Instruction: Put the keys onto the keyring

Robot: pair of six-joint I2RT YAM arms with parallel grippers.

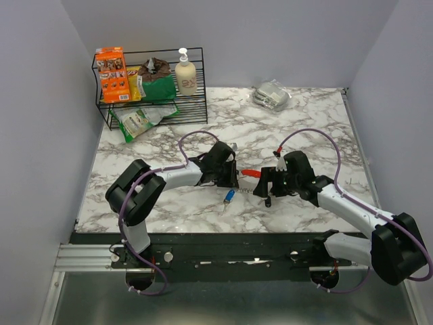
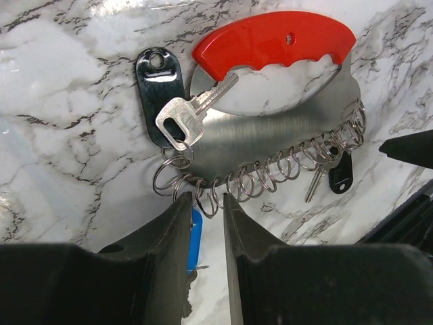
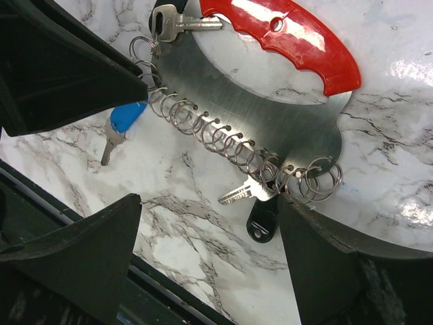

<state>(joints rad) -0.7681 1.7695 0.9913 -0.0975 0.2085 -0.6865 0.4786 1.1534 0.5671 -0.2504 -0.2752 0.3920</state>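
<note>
The keyring (image 2: 270, 142) is a curved steel plate with a red handle (image 2: 270, 40) and a row of small rings along its edge; its handle shows between the arms from above (image 1: 252, 173). One silver key (image 2: 193, 112) with a black tag (image 2: 159, 88) hangs at one end. Another silver key (image 3: 243, 194) with a black tag (image 3: 262, 220) hangs at the other. A blue-headed key (image 3: 125, 118) lies loose on the marble (image 1: 229, 196). My left gripper (image 2: 206, 203) stands narrowly open with an end ring at its tips. My right gripper (image 3: 210, 203) is wide open over the second key.
A black wire rack (image 1: 152, 101) with an orange box, packets and a soap bottle stands at the back left. A clear plastic bag with pale things in it lies at the back right. The table's dark front edge (image 3: 81, 203) runs close under my right gripper.
</note>
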